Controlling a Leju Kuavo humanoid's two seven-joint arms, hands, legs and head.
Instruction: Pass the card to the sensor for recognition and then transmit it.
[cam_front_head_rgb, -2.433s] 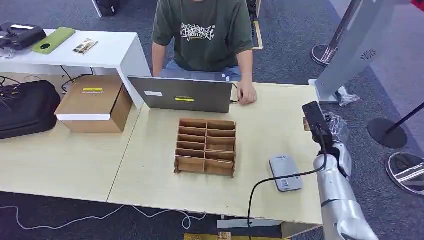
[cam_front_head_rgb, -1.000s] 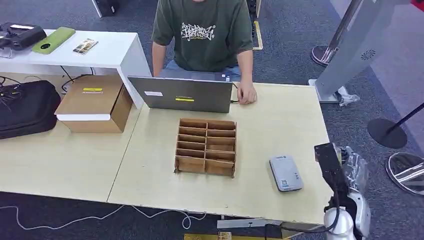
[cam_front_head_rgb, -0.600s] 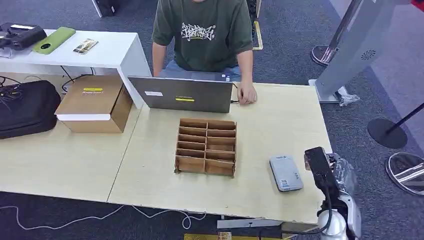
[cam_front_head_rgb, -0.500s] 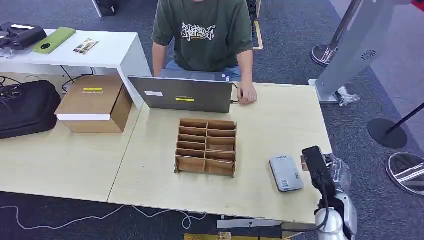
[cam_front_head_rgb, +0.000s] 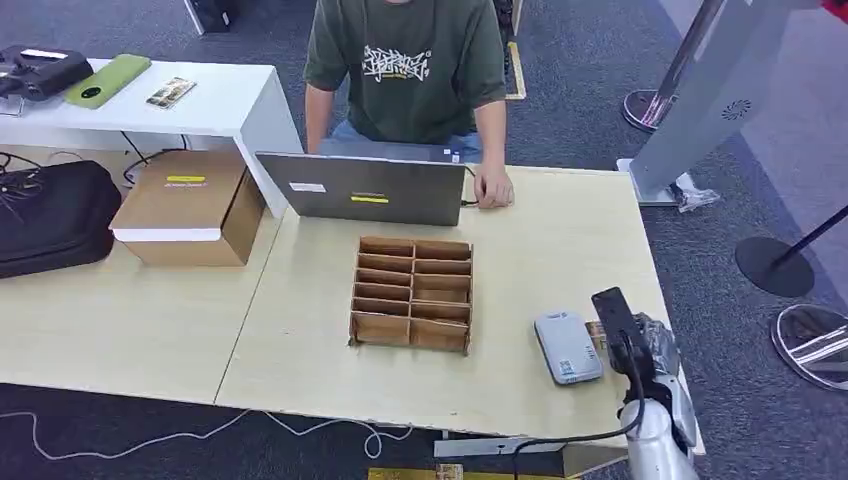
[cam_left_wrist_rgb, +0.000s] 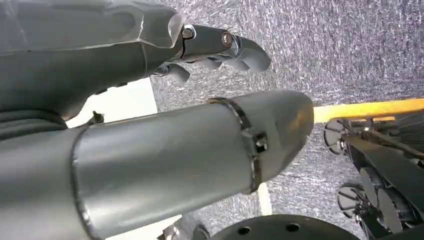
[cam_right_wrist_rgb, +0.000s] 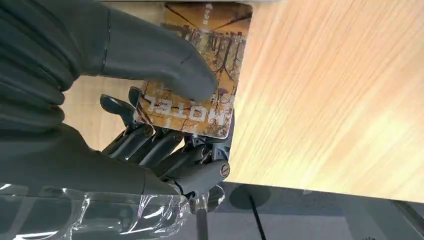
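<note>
My right hand (cam_front_head_rgb: 636, 338) hovers over the table's right front corner, just right of the grey card sensor (cam_front_head_rgb: 567, 347). It pinches a brown card (cam_front_head_rgb: 596, 333) whose edge points at the sensor. In the right wrist view the card (cam_right_wrist_rgb: 220, 35), printed MOTEL, sits between the thick thumb (cam_right_wrist_rgb: 150, 55) and the dark fingers (cam_right_wrist_rgb: 165, 150), above the light wood table (cam_right_wrist_rgb: 330, 100). My left hand (cam_left_wrist_rgb: 220, 45) hangs over grey carpet, holding nothing, its fingers apart from the thumb.
A cardboard slotted organiser (cam_front_head_rgb: 412, 293) stands mid-table, left of the sensor. Behind it is a laptop (cam_front_head_rgb: 365, 188) with a seated person (cam_front_head_rgb: 405, 60) whose hand (cam_front_head_rgb: 493, 188) rests beside it. A cardboard box (cam_front_head_rgb: 190, 205) and a black bag (cam_front_head_rgb: 50, 215) lie at the left.
My right hand with the card drew back from the table's far right edge to its front corner, then moved left until it came beside the sensor.
</note>
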